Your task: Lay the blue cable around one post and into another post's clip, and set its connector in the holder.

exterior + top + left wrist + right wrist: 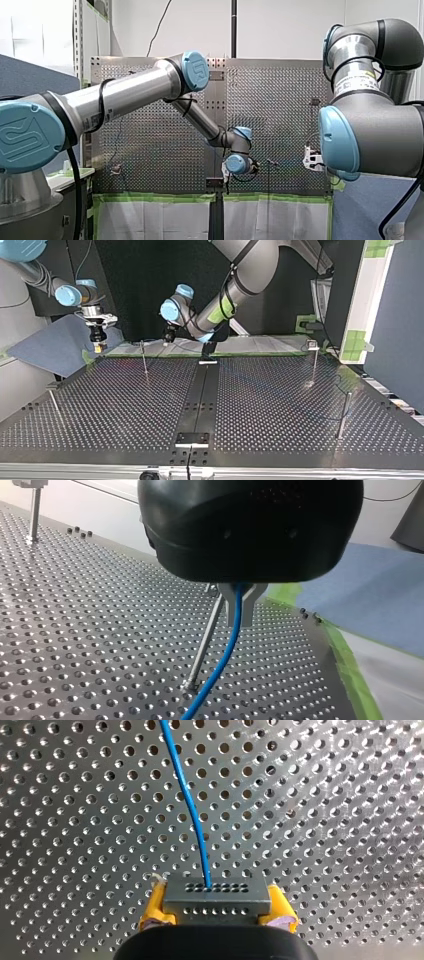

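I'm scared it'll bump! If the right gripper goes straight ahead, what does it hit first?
Probably the perforated upright panel: my right gripper points at it, and the connector it holds would touch first. Only the blue cable runs ahead; distance unclear.

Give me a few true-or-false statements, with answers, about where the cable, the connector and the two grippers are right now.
1. My right gripper holds the connector between yellow pads. True.
2. The blue cable hangs free of the connector. False: it runs into the connector's holed face.
3. The blue cable passes between the metal fingers of my left gripper. True.
4. My left gripper has yellow pads. False: its fingers are bare metal; the yellow pads are on my right gripper.
5. A thin post stands beside the cable, close to my left gripper. True.
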You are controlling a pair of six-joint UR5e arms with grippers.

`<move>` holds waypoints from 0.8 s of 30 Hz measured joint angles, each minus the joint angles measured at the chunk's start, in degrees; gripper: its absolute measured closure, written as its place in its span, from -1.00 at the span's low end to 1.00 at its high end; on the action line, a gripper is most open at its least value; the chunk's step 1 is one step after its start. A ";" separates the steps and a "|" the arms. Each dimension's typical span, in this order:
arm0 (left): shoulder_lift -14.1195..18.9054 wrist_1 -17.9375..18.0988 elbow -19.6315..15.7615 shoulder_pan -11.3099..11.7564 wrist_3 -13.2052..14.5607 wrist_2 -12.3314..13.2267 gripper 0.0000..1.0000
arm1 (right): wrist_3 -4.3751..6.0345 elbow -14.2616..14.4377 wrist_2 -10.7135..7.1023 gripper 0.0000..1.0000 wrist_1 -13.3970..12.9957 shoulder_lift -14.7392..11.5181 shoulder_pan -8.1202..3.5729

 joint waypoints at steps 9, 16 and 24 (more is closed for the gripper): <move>-0.02 -0.17 0.37 0.54 -0.13 0.38 0.96 | 2.67 -0.19 -0.03 1.00 -0.40 0.16 0.04; -0.08 0.08 0.37 0.78 -0.65 1.25 0.96 | 2.52 -0.40 -0.18 1.00 -0.95 1.47 0.18; -0.44 0.54 -0.47 1.29 -1.99 2.03 0.96 | 2.66 -0.82 -0.16 1.00 -1.16 2.18 0.18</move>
